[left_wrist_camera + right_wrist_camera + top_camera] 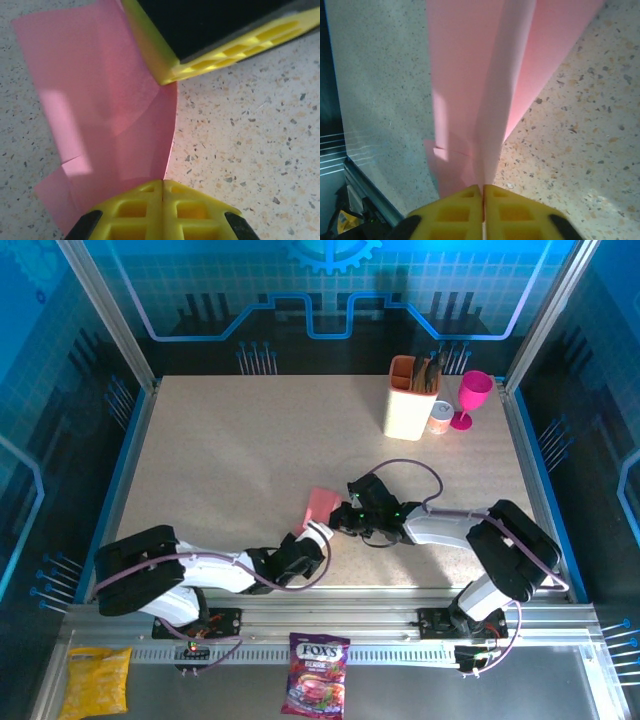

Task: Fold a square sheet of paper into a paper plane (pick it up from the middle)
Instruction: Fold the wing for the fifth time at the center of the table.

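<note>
salmon-pink and thin, the creased paper plane sat a little nearer than the middle of the speckled beige tabletop, pinched between the tips of both arms. from above, its long axis ran roughly near to far, the near end leaning slightly left and the broader end toward the back of the table. which end was the nose could not be told there. in the right wrist view the paper plane ran straight away from the fingers, narrow at their seam and widening with distance, a fold ridge along its length. in the left wrist view it spread as a broad flap up and to the left; whether its lower corner touched the table was unclear.

the left gripper had its yellow jaws pressed together, the paper's edge caught in the seam. the right gripper also had its jaws closed to a hairline, nipping the narrow end. from above, the left gripper and right gripper sat just beside each other.

well apart, at the far right, stood a cream rectangular holder with dark tools, a small round tin and a magenta plastic goblet. a purple sweet bag and a yellow packet lay on the near metal shelf.
</note>
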Controlling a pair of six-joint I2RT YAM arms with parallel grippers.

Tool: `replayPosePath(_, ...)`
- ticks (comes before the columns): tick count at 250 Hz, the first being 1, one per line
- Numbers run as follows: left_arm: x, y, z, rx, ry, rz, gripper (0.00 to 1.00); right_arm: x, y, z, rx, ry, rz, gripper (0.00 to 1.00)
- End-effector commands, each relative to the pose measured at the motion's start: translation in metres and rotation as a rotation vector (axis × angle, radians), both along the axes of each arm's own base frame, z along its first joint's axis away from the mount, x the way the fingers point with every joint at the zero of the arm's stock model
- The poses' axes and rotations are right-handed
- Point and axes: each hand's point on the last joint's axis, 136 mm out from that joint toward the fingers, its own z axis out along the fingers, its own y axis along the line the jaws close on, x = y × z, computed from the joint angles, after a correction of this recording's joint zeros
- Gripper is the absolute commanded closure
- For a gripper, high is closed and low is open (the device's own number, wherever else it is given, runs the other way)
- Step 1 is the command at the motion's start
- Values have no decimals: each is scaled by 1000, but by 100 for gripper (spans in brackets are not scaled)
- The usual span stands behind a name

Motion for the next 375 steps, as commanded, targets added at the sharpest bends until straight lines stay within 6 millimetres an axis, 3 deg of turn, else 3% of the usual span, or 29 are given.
replayPosePath(1,-1,-1,12,-130,35,-10,100,0,2,20,18,-28,11,64)
replayPosePath(20,-3,-2,18,-206,76,-25,100,6,-10,29,3,-49,-12,56)
replayPosePath(52,-9,-3,23,-313,162,-58,100,19,-33,46,-28,-91,-43,55)
replayPosePath(88,-16,-8,22,-378,248,-91,100,35,-42,65,-71,-140,-13,57)
replayPosePath(120,-15,-8,21,-431,284,-88,100,45,-33,71,-64,-166,46,59)
replayPosePath(130,-15,-10,21,-442,300,-93,100,45,-30,65,-62,-156,66,60)
replayPosePath(136,-15,-10,21,-446,304,-94,100,52,-24,75,-42,-179,80,60)
replayPosePath(166,-15,-11,19,-447,322,-95,100,58,-2,71,-14,-163,172,68)
replayPosePath(206,-16,-11,12,-439,343,-91,100,57,21,53,3,-111,267,77)
replayPosePath(265,-16,-10,2,-439,363,-79,100,48,33,14,-17,-44,302,82)
replayPosePath(321,-15,-11,2,-454,358,-79,100,41,29,-27,-50,28,296,85)
replayPosePath(375,-9,-7,11,-437,309,-69,100,41,22,-44,-76,67,283,86)
